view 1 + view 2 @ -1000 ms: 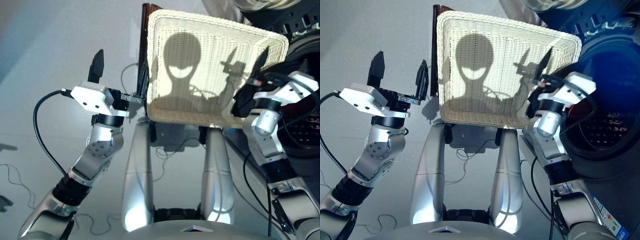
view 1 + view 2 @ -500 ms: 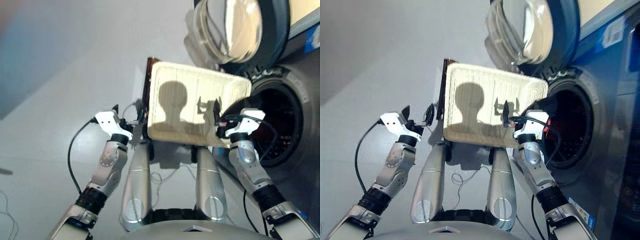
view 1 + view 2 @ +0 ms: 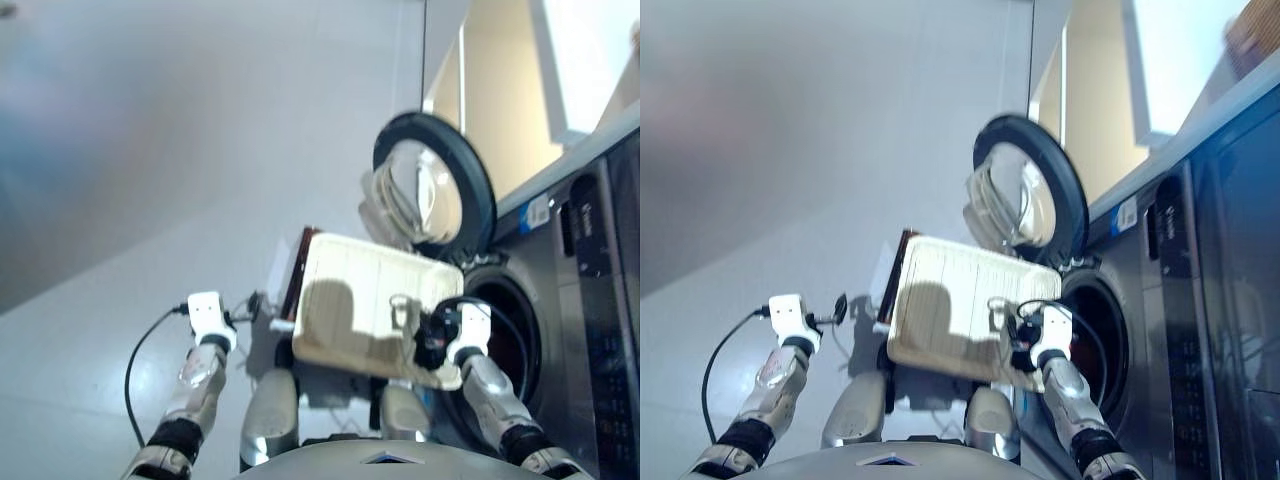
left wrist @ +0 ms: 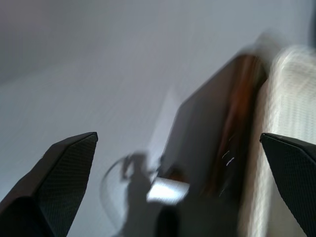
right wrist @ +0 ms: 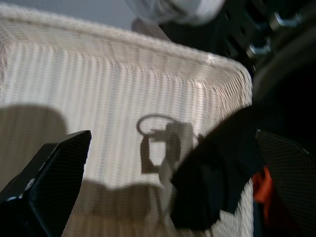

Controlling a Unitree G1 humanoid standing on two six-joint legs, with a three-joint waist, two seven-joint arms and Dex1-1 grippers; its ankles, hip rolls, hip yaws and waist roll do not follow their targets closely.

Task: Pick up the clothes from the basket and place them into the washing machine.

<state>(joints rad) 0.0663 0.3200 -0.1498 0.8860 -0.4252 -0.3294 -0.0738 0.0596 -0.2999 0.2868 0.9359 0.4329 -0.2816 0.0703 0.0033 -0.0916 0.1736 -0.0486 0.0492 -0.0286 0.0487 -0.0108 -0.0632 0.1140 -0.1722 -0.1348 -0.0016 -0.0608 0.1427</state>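
Observation:
The cream-white basket [image 3: 350, 290] stands in front of me, its weave bare apart from shadows. A black piece of the clothes [image 5: 217, 177] lies at its corner by the washing machine, with a bit of coral-red cloth [image 5: 261, 190] beside it. My right gripper [image 5: 173, 132] hovers open over that corner, and the black cloth is between its fingers but not pinched. My left gripper [image 4: 177, 136] is open and empty off the basket's other side. The dark grey washing machine [image 3: 580, 300] is at the right, with its drum hole [image 3: 510, 345] uncovered and its round door [image 3: 430, 185] swung open above the basket.
A dark brown upright board [image 3: 295, 275] stands against the basket's left side. A black cable [image 3: 135, 360] loops from my left arm over the pale floor. The machine's control panel [image 3: 575, 225] is above the drum. A lit cabinet [image 3: 490, 80] is behind.
The camera has tilted up and taken in more, so the door and the machine's front now show. Both grippers keep their places on either side of the basket.

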